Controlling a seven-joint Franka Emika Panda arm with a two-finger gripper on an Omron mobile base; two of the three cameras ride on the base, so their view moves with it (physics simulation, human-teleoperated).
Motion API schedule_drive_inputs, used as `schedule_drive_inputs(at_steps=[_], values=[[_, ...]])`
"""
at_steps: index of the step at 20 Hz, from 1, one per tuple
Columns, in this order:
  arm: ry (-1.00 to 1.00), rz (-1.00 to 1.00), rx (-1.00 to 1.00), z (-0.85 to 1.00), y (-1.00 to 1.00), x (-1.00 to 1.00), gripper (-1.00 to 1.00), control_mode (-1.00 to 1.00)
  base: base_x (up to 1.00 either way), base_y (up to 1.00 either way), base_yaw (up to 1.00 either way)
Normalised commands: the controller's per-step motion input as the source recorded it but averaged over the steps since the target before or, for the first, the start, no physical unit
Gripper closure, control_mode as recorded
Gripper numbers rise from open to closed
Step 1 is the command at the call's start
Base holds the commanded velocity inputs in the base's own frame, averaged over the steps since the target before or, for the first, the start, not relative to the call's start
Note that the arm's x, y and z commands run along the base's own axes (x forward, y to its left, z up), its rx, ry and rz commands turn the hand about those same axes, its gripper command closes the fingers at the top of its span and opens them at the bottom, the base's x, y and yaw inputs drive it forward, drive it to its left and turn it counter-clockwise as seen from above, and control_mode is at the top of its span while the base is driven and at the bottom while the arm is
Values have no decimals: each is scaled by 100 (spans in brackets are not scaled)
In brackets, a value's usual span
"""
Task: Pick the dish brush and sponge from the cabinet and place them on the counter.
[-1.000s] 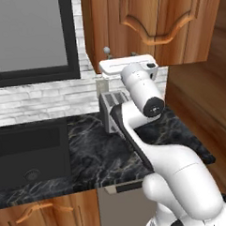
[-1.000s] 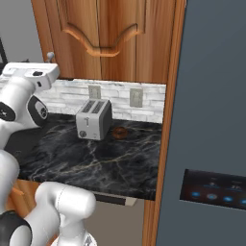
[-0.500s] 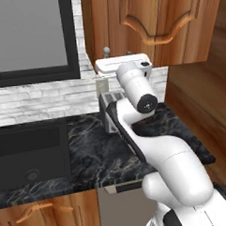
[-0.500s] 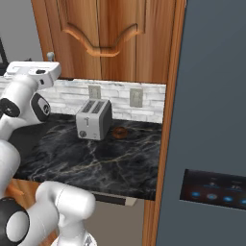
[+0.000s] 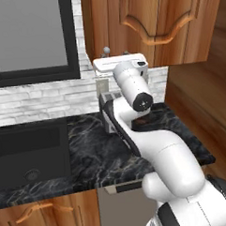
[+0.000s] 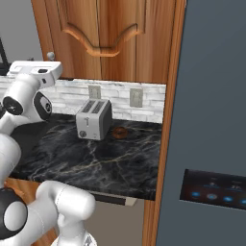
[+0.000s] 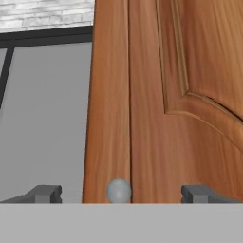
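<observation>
1. Your end effector (image 7: 118, 194) stood spread wide and held nothing; in the hand view its two dark tips sat well apart at the bottom, with the round grey knob (image 7: 118, 191) between them.
2. That knob was just ahead of the tips, low on the door's edge, so your step in hand looked to be the approach to open the cabinet (image 7: 156, 95).
3. To do it well, you needed to keep the knob centred between the tips as you pushed in, and close only once both tips were past its widest part.
4. After the grip, you would have wanted to pull along the door's swing, not straight back, or the knob could slip out.
5. The door was shut, so the dish brush and sponge were hidden behind it; you could not tell where they lay on the shelf inside.
6. Below, the counter (image 6: 96, 158) carried a toaster (image 6: 94, 119) near the brick wall, with a small orange-brown thing (image 6: 120, 131) just beside it.
7. The bare marble in front of the toaster looked a fair place to set things later.
</observation>
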Motion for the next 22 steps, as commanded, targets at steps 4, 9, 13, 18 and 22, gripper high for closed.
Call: schedule_drive_inputs(at_steps=[4, 9, 13, 18, 22], values=[[0, 0, 0, -1, 3, 18, -100, -100, 0, 0, 0], [0, 0, 0, -3, 3, 18, -100, -100, 0, 0, 0], [-1, 0, 0, -4, 0, 13, -100, -100, 0, 0, 0], [0, 0, 0, -5, 0, 15, -100, -100, 0, 0, 0], [0, 0, 0, -6, 2, 22, -100, -100, 0, 0, 0]])
